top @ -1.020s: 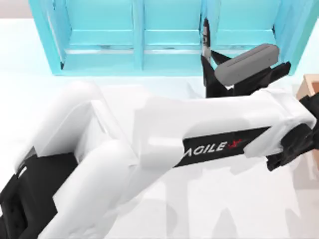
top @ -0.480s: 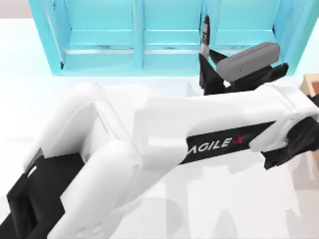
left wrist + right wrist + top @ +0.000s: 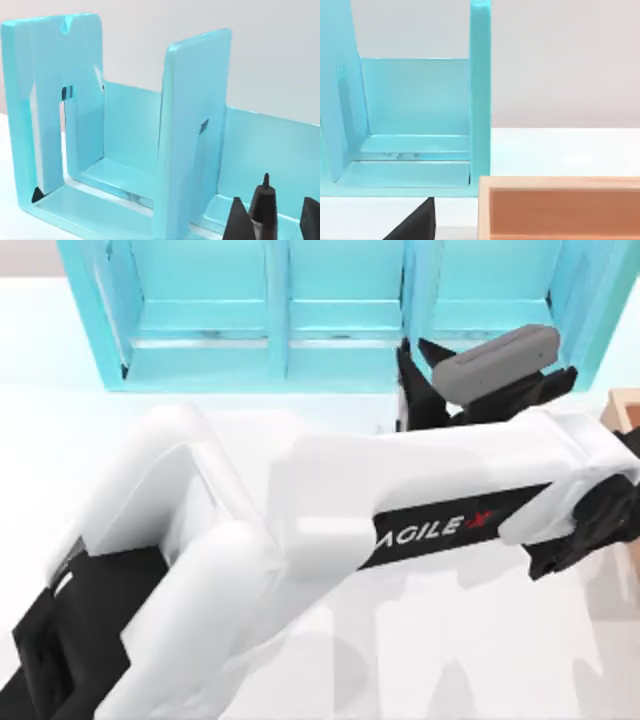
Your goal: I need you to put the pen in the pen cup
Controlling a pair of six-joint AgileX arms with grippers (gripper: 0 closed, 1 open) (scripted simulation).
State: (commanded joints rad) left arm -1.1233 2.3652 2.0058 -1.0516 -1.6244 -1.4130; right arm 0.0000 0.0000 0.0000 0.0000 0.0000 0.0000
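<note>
Left arm of the AgileX pair reaching across the desk (image 3: 120,430) toward the turquoise shelf unit (image 3: 300,320), taken here as the landmark. The left claw (image 3: 272,217) stands just in front of the shelf unit's right-hand compartment, its two dark fingers (image 3: 237,220) open on either side of the pen (image 3: 263,205), which stands upright between them, tip up. Holding the pen vertical probably suited a drop into an upright container, since a shaft held this way can be lowered straight down past a rim. In the top view the arm's white forearm covers much of the desk in front of the shelf unit, with the claw (image 3: 415,390) at the shelf's front edge. The tan wooden box (image 3: 560,207) sits just beside the shelf unit's right end wall, on the desk. The right claw (image 3: 415,225) is near the box, in front of the shelf unit; whether it is open cannot be told.
</note>
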